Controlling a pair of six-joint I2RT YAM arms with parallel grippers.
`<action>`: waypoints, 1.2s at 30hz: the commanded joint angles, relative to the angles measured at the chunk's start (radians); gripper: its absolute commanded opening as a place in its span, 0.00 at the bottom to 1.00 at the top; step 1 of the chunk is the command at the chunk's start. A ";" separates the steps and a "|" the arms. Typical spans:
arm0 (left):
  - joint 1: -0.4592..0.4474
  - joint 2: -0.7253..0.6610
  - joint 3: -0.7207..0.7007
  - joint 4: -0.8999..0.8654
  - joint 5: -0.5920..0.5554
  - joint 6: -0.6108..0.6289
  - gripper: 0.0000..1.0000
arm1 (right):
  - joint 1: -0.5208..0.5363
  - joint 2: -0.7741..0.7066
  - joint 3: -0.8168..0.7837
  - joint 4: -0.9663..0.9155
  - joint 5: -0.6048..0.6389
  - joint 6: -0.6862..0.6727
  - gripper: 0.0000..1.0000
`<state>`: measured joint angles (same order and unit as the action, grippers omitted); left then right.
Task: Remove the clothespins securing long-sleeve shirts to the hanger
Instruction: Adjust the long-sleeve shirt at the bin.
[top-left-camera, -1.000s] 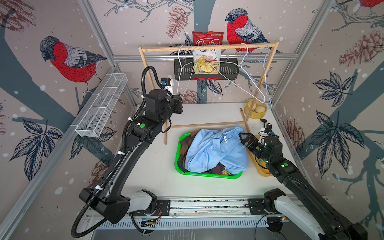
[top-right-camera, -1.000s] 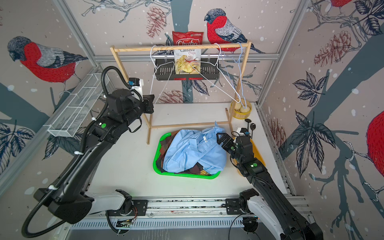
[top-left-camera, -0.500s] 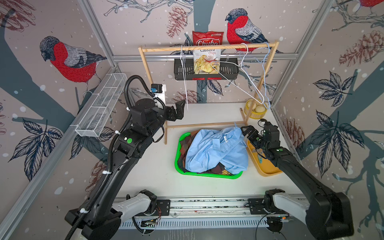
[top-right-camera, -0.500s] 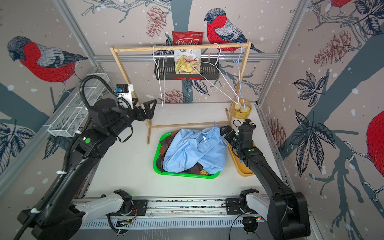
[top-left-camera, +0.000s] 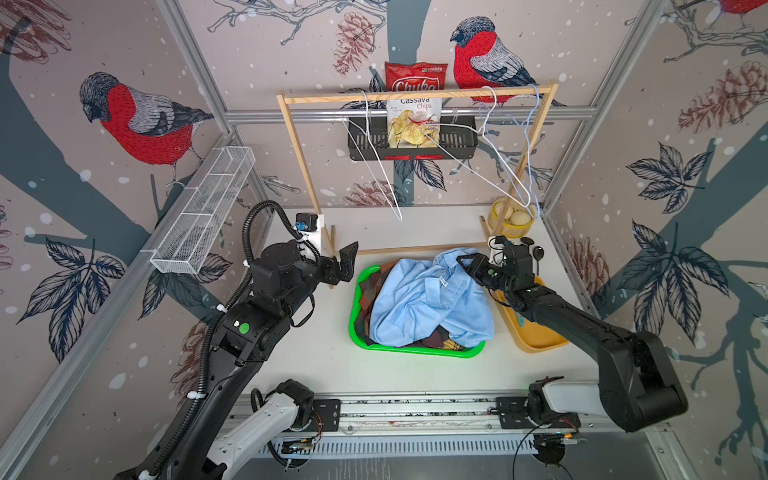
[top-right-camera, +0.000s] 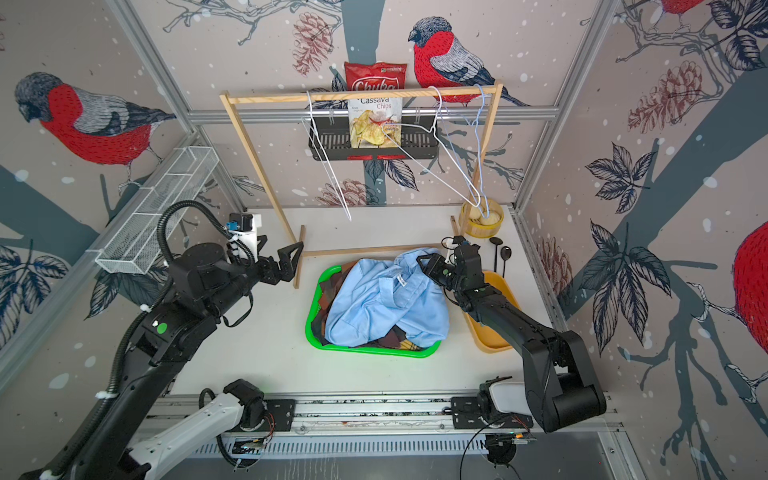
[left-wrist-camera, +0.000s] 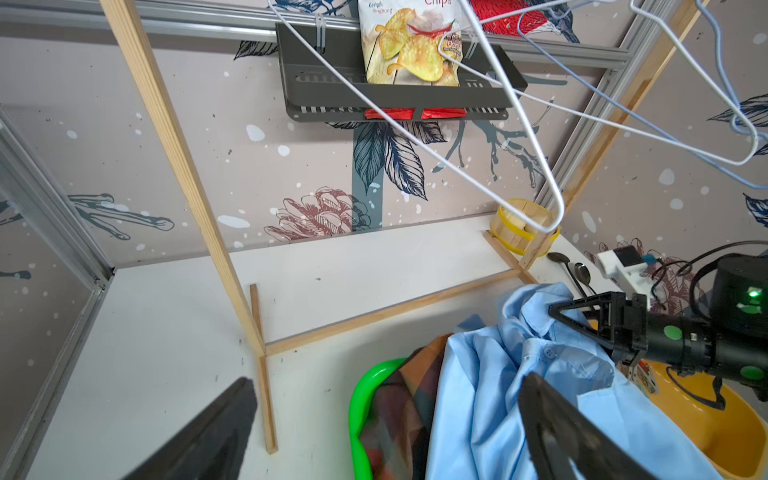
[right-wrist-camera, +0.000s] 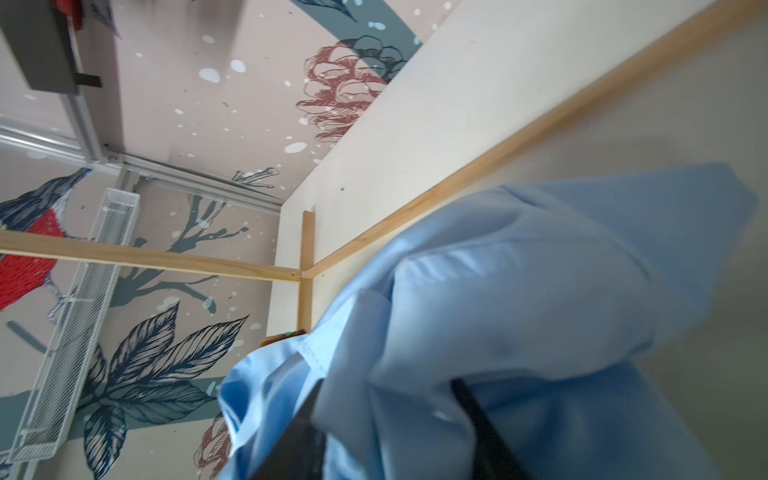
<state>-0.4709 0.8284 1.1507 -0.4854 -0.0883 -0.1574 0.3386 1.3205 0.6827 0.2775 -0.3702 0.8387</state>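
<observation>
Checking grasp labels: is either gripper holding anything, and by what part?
Left gripper open, empty. Right gripper straddles a fold of the light blue shirt near its collar; clamped or not, cannot tell.

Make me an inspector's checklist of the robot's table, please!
Surface: white table with a wooden rack on it.
Job's things: light blue shirt tops plaid shirts in green basket; wire hangers hang bare; no clothespins seen on them.
Clutter: yellow tray, two spoons, round yellow container.
End effectors: left end effector open, empty; right end effector closing on the light blue shirt.
Cables: black hose loops above left arm.
Surroundings: bird wallpaper, wire basket, black shelf holding chip bags.
</observation>
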 joint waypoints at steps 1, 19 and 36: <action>0.002 -0.014 -0.036 -0.005 0.012 -0.016 0.97 | 0.068 -0.042 0.057 -0.031 0.069 -0.059 0.21; 0.002 -0.053 -0.147 0.050 -0.023 -0.044 0.96 | 0.604 -0.090 0.168 -0.201 0.268 -0.072 0.00; -0.067 0.156 -0.239 0.204 0.144 -0.093 0.93 | 0.559 0.494 0.029 0.139 0.152 0.008 0.00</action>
<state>-0.5125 0.9691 0.9199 -0.3592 0.0463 -0.2333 0.8967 1.7554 0.7395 0.4965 -0.2192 0.8082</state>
